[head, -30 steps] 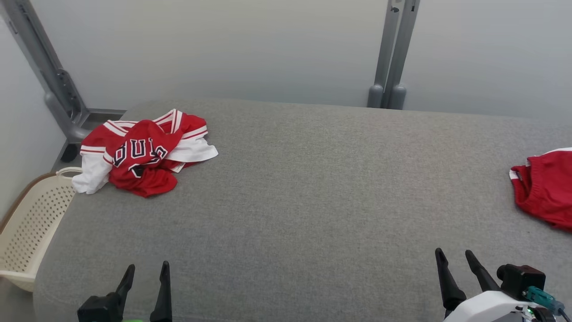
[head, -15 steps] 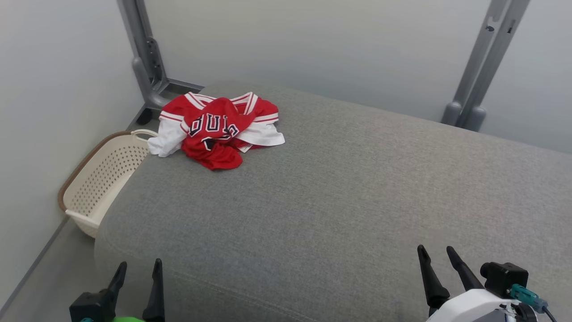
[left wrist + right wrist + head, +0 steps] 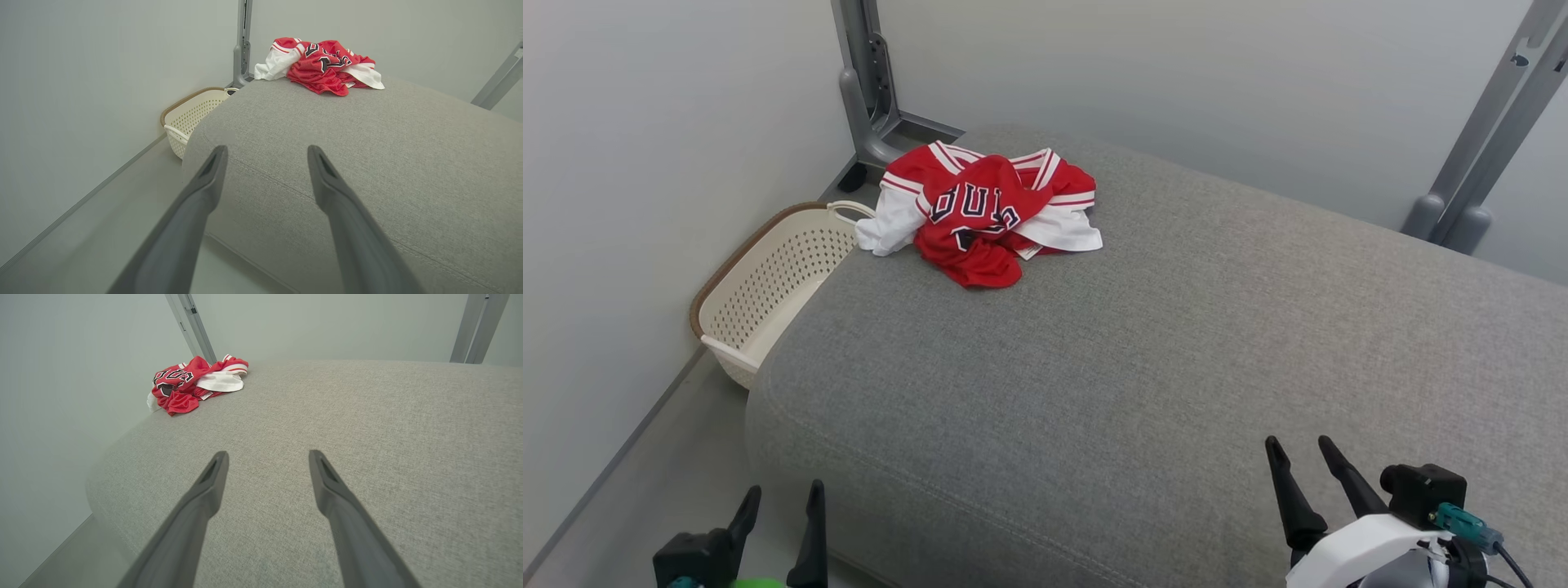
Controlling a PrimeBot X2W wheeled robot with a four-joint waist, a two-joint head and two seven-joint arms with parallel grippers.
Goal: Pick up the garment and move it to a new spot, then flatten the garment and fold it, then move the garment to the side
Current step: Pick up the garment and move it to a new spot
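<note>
A crumpled red and white garment (image 3: 984, 212) with dark lettering lies in a heap at the far left corner of the grey cushioned surface (image 3: 1160, 343). The left wrist view has the garment (image 3: 322, 65) at the top, the right wrist view has the garment (image 3: 192, 384) at the upper left. My left gripper (image 3: 783, 496) hangs open at the lower left, off the near left edge of the surface, far from the garment. At the lower right my right gripper (image 3: 1298, 451) is open over the near part of the surface, nothing between its fingers.
A cream perforated basket (image 3: 768, 286) stands on the floor against the surface's left side, beside the pale wall. Grey metal posts rise behind the surface at the far left (image 3: 870, 90) and far right (image 3: 1478, 155). Floor lies below the near left edge.
The head camera has swung to the left, so the whole scene shifted right in view. A second red piece at the far right has left the picture. Both grippers stay open.
</note>
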